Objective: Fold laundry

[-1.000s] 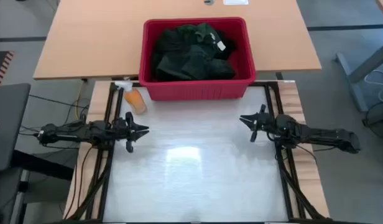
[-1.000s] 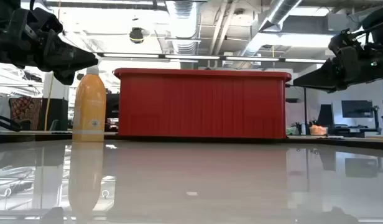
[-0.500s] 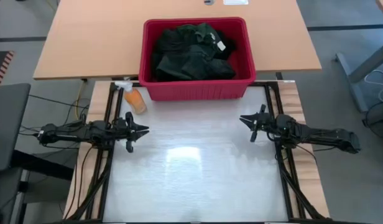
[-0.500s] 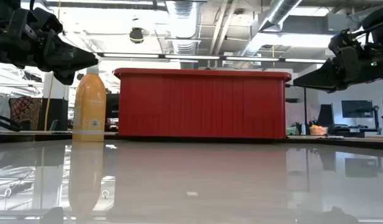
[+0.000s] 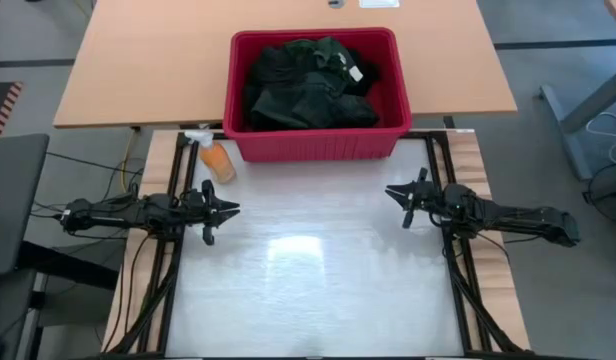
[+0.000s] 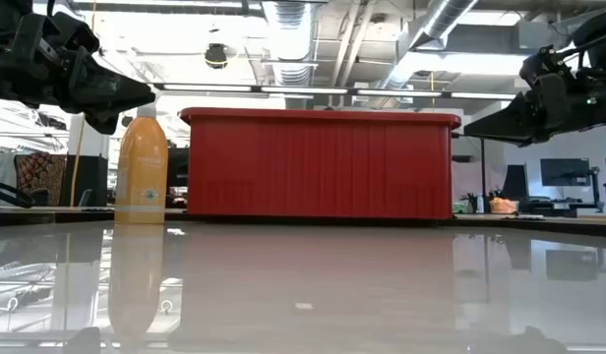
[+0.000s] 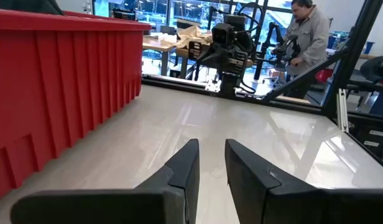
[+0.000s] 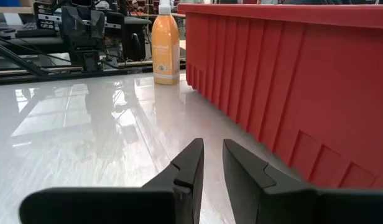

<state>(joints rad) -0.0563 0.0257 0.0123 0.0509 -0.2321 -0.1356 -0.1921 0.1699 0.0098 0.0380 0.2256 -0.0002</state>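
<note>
Grippers: left gripper (image 5: 231, 209) and right gripper (image 5: 390, 192) are hovering above the bare white table (image 5: 308, 290), facing each other, well apart. Both are showing only a narrow gap between the fingers in their wrist views and are gripping nothing.

Change: nothing is changing. Across the last second both arms are sitting in the same pose and the cloth is lying the same way. Judgement: the task is not yet starting; no garment is out of the bin, nothing is being folded.

Laundry (image 5: 310, 82): dark green and black cloth, heaped loose inside the red basket (image 5: 318, 145), beyond both grippers and between their lines of reach, nearer neither clearly. A white neck label (image 5: 356, 73) is showing toward the right gripper's side of the heap. The pile is crumpled, so it is pointing no readable way; its long axis is running roughly across the basket, from the left arm's side to the right arm's side. Individual garments cannot be told apart.

Basket: standing at the far edge of the white table, against the wooden desk (image 5: 148, 70) behind it.

Orange bottle (image 5: 219, 160): standing just beside the basket's corner on the left gripper's side, beyond that gripper.

Person (image 7: 305, 34): standing in the room behind, seen in the left wrist view, away from the table.
</note>
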